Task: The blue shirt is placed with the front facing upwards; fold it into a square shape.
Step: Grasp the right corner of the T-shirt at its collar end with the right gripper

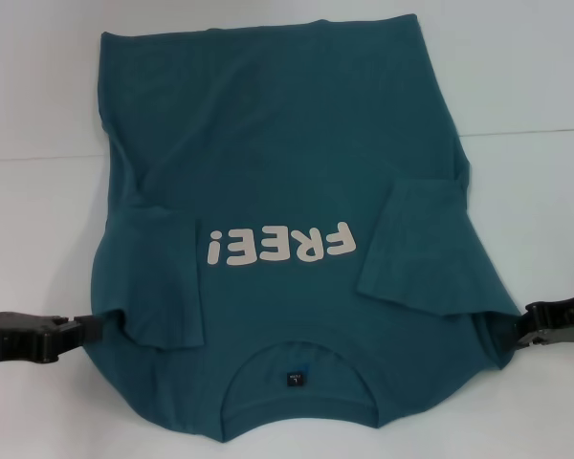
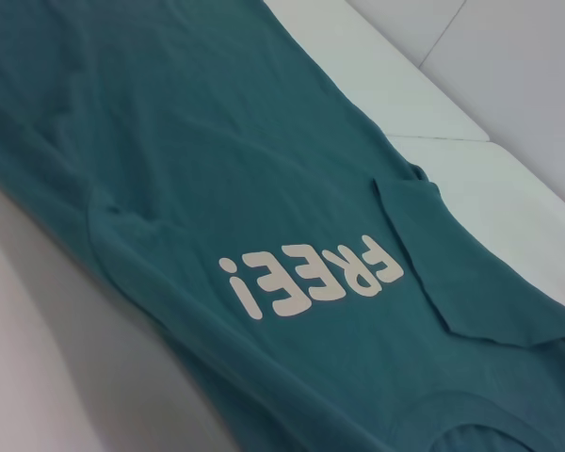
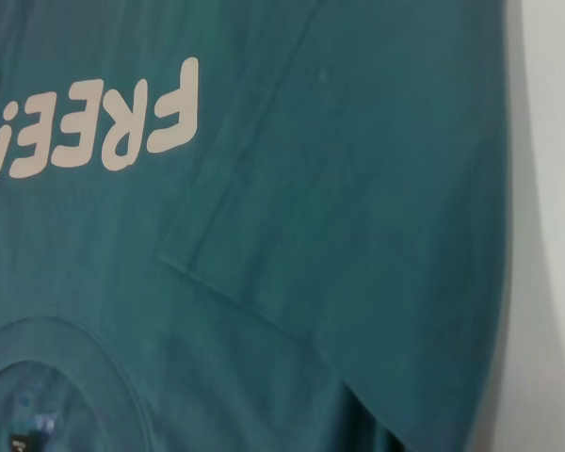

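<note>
The blue shirt (image 1: 277, 163) lies flat on the white table, front up, with its pale "FREE!" print (image 1: 279, 247) upside down to me and the round neck with its dark label (image 1: 295, 379) nearest me. Both short sleeves are folded inward onto the body, one on the left (image 1: 158, 287) and one on the right (image 1: 426, 249). My left gripper (image 1: 98, 328) is raised at the shirt's left shoulder edge. My right gripper (image 1: 518, 333) is low at the right shoulder edge. The shirt also fills the left wrist view (image 2: 217, 141) and the right wrist view (image 3: 358, 188).
The white table (image 1: 536, 76) shows bare on both sides of the shirt and beyond its hem, with a faint seam (image 1: 38, 156) running across it. The shirt's near edge nearly reaches the bottom of the head view.
</note>
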`<state>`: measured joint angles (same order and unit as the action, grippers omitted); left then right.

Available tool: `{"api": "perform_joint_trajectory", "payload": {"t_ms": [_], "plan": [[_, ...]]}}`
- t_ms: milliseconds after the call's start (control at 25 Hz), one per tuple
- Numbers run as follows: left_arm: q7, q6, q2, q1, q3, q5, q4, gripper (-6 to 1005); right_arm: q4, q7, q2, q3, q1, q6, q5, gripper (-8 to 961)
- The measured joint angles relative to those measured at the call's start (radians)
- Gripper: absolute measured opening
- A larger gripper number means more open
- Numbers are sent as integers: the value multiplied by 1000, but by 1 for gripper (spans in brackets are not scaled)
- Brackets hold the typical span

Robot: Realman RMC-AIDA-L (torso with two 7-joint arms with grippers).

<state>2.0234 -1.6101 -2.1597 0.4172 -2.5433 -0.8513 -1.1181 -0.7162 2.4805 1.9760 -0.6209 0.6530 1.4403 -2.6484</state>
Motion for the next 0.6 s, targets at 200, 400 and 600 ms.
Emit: {"api": "perform_joint_trajectory", "payload": {"t_ms": [200, 400, 600], "plan": [[0, 0, 0, 0, 0, 0, 0, 34, -4, -12, -1, -4, 0, -3, -2, 35], [0, -1, 0, 0, 0, 0, 0, 34, -8, -13, -5, -14, -5, -2, -3, 22], [0, -4, 0, -2, 0, 0, -1, 34, -22, -14, -18, -8, -10, 28, -1, 22]]}}
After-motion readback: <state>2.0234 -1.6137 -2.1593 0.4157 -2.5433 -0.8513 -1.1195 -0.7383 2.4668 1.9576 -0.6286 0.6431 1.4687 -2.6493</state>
